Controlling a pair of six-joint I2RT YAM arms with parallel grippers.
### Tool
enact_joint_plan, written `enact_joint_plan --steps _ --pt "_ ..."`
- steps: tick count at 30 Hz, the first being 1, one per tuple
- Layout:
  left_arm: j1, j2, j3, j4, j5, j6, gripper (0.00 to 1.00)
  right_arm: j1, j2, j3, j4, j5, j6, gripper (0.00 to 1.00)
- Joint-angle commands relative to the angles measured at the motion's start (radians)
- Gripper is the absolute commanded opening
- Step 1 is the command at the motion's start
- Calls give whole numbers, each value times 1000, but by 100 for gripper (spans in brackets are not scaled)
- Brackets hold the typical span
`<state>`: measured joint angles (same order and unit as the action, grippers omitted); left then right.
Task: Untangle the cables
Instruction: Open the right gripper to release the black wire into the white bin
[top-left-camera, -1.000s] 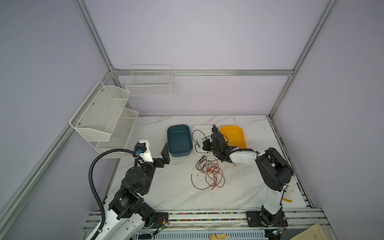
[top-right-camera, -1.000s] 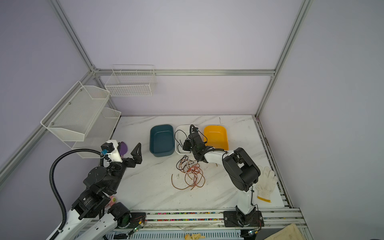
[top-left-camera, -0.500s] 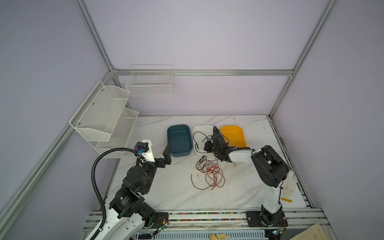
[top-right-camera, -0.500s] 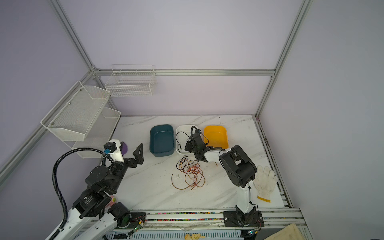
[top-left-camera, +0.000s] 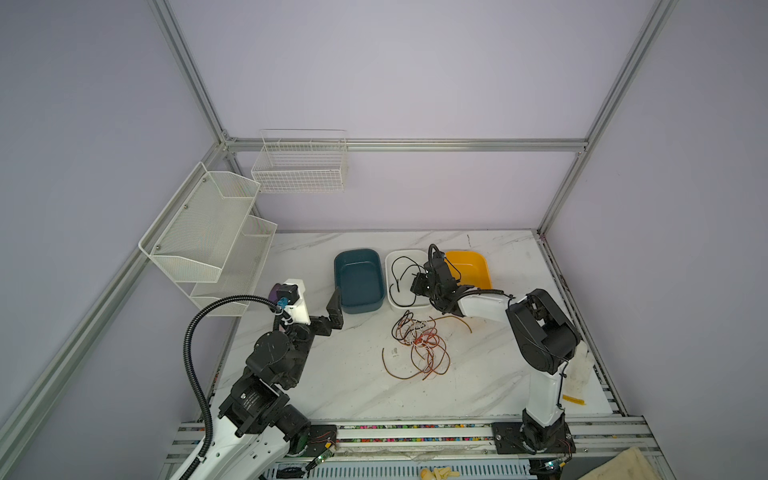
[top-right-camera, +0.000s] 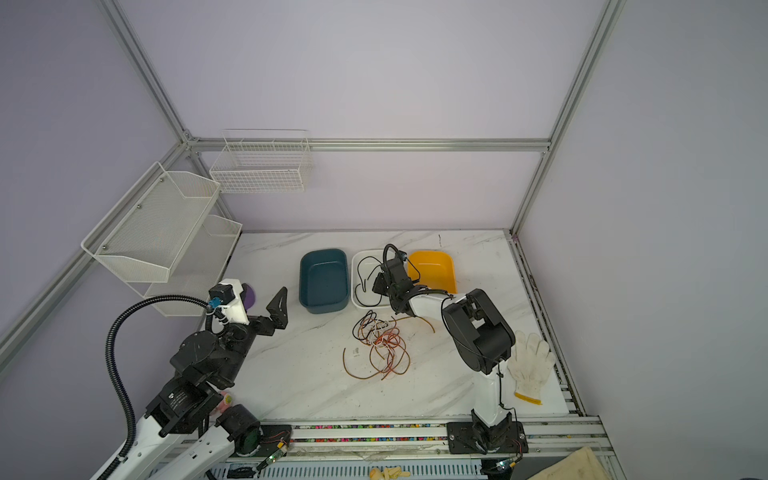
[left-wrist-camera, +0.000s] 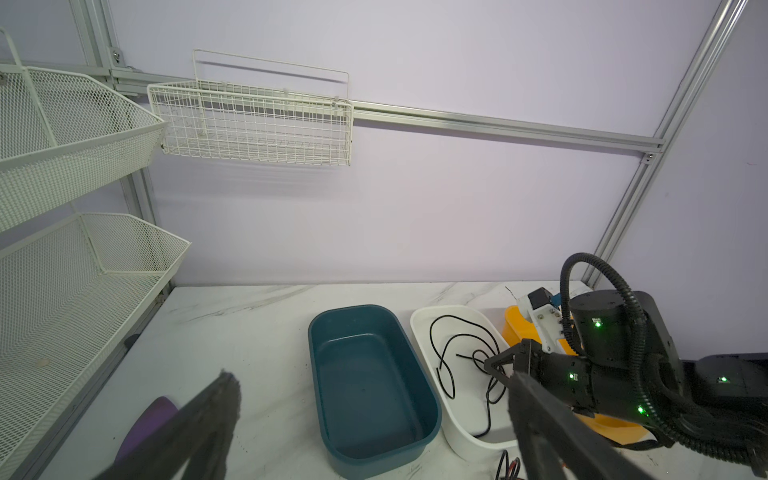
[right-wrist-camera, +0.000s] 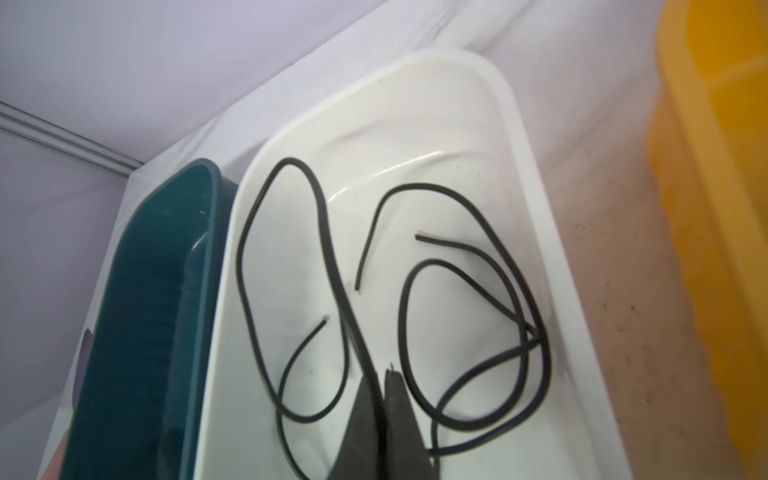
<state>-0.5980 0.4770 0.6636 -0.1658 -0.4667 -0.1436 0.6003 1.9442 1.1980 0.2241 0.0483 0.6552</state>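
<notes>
Currently: see left gripper (left-wrist-camera: 370, 380) spread wide near dark teal plastic tub (left-wrist-camera: 374, 455). See right gripper (right-wrist-camera: 381, 374) pressed together over white oblong plastic tub (right-wrist-camera: 457, 124). Spot thin black cables (right-wrist-camera: 328, 249) looped inside, one reaching tips, pinch unclear. Find tangled pile of thin orange-red, white and black cables (top-left-camera: 419, 347) on white marble tabletop (top-left-camera: 340, 374), just beside white tub.

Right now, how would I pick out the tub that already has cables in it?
On the marble table, three tubs sit in a row near the back wall. It is the white tub in the middle, between the teal tub and the yellow tub. Only it holds loose black cables; its neighbours look empty.
</notes>
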Motion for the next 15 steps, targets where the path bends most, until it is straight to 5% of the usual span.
enact_joint_plan --steps 1,15 --pt "-4 1 -15 26 12 19 100 -2 50 41 -66 1 -2 0" --pt "-6 2 -15 26 17 22 100 -2 92 108 -146 -11 -35 0"
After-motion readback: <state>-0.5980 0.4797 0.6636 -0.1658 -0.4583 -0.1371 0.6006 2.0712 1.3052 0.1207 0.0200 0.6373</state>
